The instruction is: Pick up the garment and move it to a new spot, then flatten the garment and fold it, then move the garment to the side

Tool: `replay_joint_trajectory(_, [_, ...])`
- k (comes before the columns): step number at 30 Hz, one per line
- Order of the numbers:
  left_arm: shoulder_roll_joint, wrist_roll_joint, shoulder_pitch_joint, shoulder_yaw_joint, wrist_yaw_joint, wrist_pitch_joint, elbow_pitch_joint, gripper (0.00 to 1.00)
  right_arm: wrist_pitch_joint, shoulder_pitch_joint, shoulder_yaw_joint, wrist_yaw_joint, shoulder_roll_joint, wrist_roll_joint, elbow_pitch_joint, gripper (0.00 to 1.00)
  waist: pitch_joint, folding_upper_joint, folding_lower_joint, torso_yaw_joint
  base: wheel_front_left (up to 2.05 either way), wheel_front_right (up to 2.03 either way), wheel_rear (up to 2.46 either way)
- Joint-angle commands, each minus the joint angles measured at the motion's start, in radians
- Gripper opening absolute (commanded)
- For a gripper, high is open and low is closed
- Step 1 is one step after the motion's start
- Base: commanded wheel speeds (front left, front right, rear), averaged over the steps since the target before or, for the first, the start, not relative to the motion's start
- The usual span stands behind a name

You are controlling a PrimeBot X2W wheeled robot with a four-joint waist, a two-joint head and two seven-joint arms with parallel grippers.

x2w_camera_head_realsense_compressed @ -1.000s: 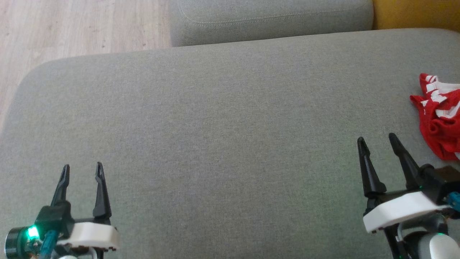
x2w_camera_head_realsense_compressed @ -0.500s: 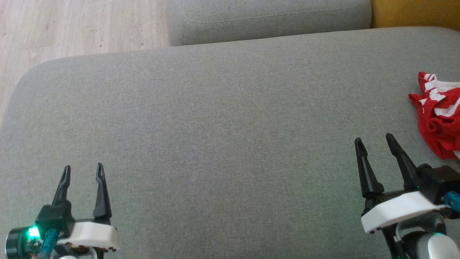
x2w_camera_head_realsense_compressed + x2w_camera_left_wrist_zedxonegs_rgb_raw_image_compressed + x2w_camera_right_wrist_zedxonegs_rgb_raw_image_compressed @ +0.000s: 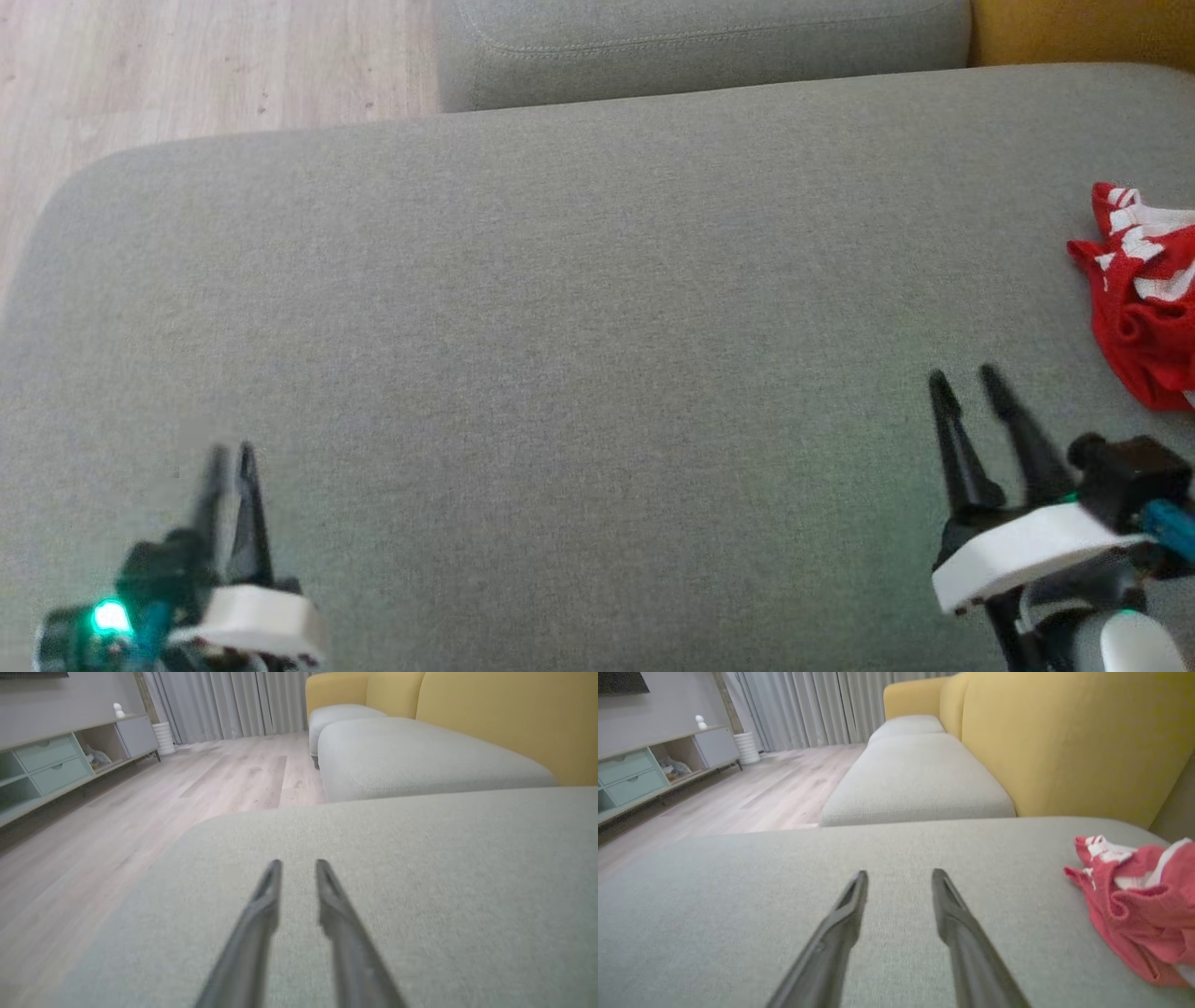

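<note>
A broad grey-green seat cushion [image 3: 597, 280] makes up the work surface, its weave smooth and flat. A second grey cushion [image 3: 700, 47] abuts its far edge, and a yellow backrest [image 3: 1064, 742] runs along the right. Pale wood floor [image 3: 187, 65] lies beyond the cushion's rounded left corner. Across the room, grey curtains [image 3: 233, 700] hang to the floor beside a low sideboard [image 3: 46, 760] with 2 mint drawers.

The garment [image 3: 1144, 317], red with white stripes, lies crumpled at the cushion's right edge, near the right gripper [image 3: 963, 375] but apart from it. That gripper's 2 fingers stand spread and empty. The left gripper [image 3: 299, 863], low on the left, shows a narrow gap between its fingers and holds nothing.
</note>
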Motion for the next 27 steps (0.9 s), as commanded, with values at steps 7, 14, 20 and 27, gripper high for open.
replay_joint_trajectory(7, [-0.021, -0.063, -0.001, 0.015, -0.02, 0.008, 0.011, 0.0, -0.009, -0.004, 0.002, 0.0, -0.005, 0.079, 0.027, 0.0, -0.003, -0.0001, 0.0, 0.002, 0.0, 0.0, 0.0])
replay_joint_trajectory(14, [-0.038, -0.133, -0.01, 0.036, -0.047, 0.019, 0.024, 0.0, -0.015, -0.018, 0.003, 0.0, -0.011, 0.169, 0.052, 0.0, -0.008, -0.0001, 0.0, 0.005, 0.0, 0.0, 0.0])
replay_joint_trajectory(20, [-0.05, -0.182, -0.017, 0.051, -0.066, 0.026, 0.034, 0.0, -0.02, -0.027, 0.003, 0.0, -0.015, 0.231, 0.068, 0.0, -0.011, -0.0001, 0.0, 0.007, 0.0, 0.0, 0.0])
replay_joint_trajectory(27, [-0.067, -0.252, -0.026, 0.073, -0.093, 0.037, 0.046, 0.0, -0.026, -0.038, 0.002, 0.0, -0.019, 0.318, 0.09, 0.0, -0.015, -0.0001, 0.0, 0.01, 0.0, 0.0, 0.0])
